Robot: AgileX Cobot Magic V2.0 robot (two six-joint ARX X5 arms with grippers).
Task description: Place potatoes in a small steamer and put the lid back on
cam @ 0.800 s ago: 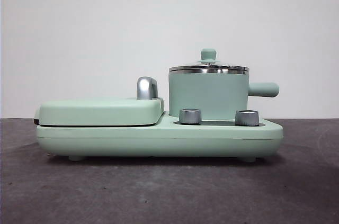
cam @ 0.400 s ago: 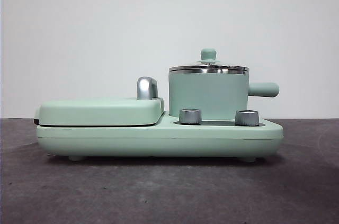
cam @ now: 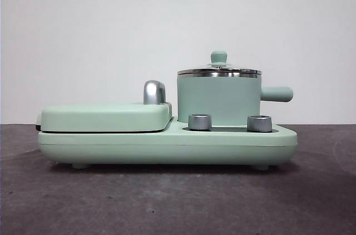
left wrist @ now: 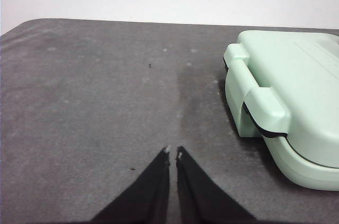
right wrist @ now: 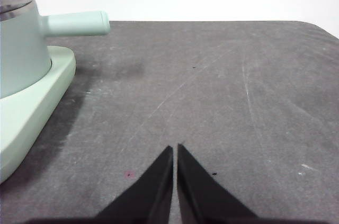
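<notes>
Mint-green cylindrical steamer pot (cam: 218,99) wears glass steel-rimmed lid (cam: 219,70), beside flat mint-green griddle cover (cam: 105,117); left gripper (left wrist: 172,153) and right gripper (right wrist: 175,150) pinched closed, empty, over bare grey tabletop (right wrist: 222,86).

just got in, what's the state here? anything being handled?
Nothing is being handled. The mint-green cylindrical steamer pot sits on the mint-green cooker base, with the round glass lid with a green knob on it. The left claw and right claw are both shut and empty, over bare grey table on either side. No potato is in view.
</notes>
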